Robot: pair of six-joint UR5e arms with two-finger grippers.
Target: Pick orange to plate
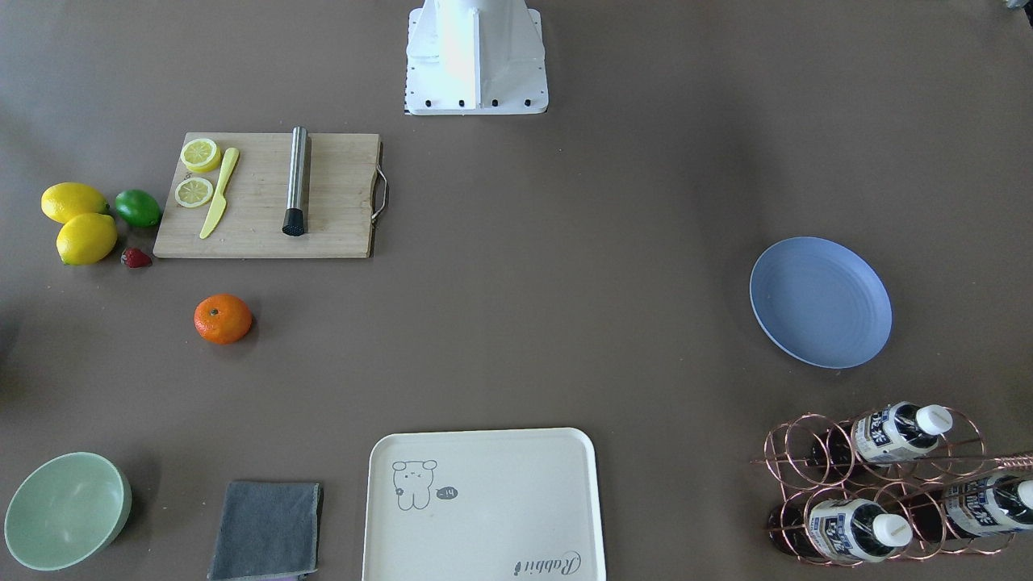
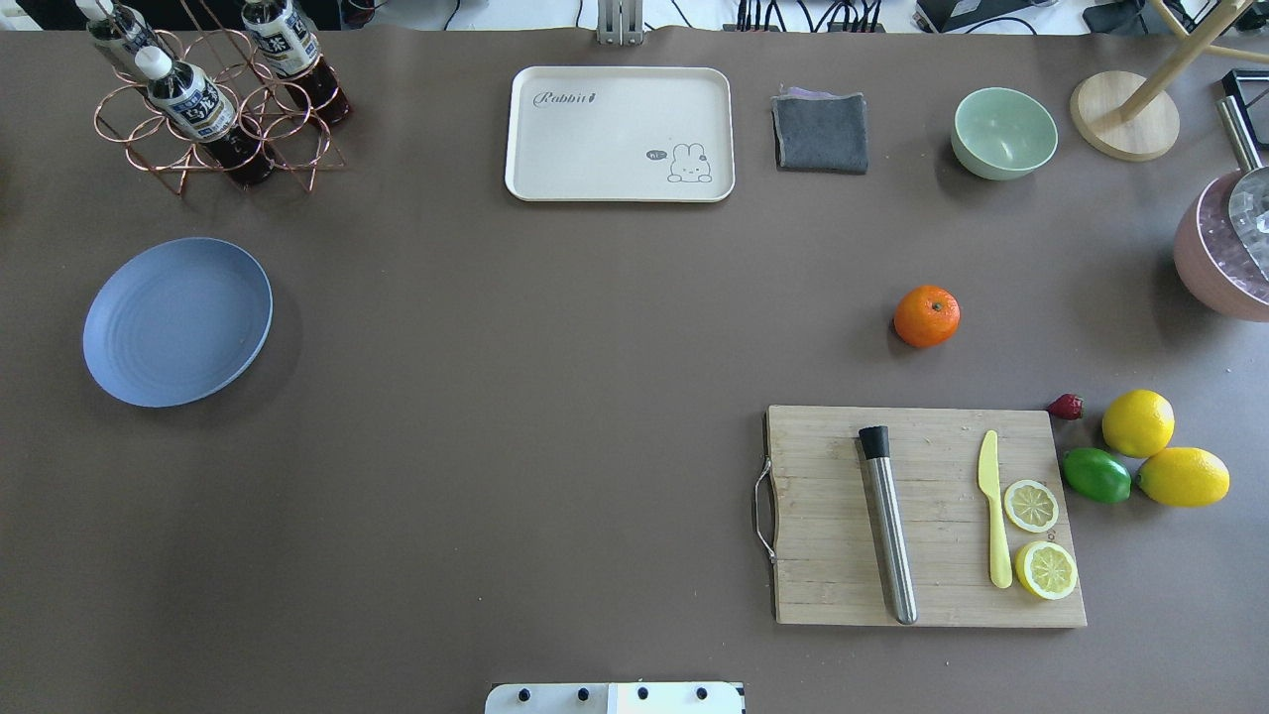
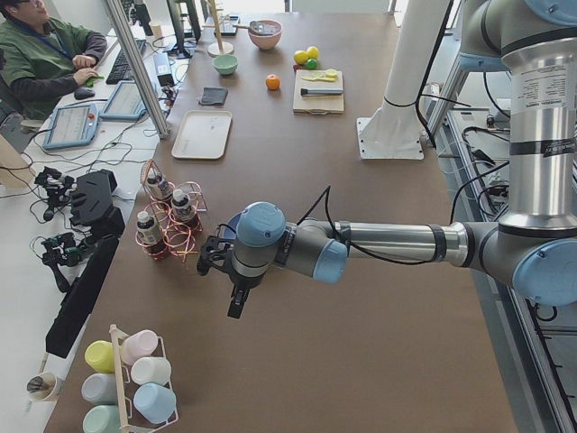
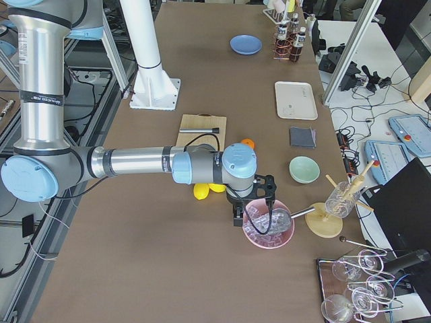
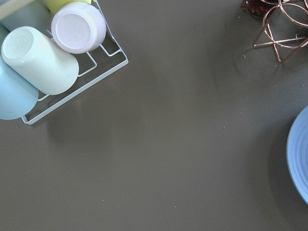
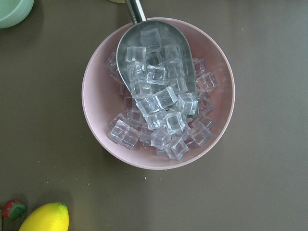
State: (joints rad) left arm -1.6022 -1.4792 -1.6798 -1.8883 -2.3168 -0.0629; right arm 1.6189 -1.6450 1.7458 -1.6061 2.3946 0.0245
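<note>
orange (image 4: 248, 142) well apart from right tool (image 4: 252, 214).

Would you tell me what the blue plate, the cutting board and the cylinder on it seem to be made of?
The round periwinkle-blue plate looks like matte plastic or similar: even colour, faint ridges, no glare. The rectangular cutting board seems bamboo or wood, given its pale grain strips. The slim cylinder appears brushed steel, with a lengthwise sheen, capped in black, perhaps rubber.
</note>
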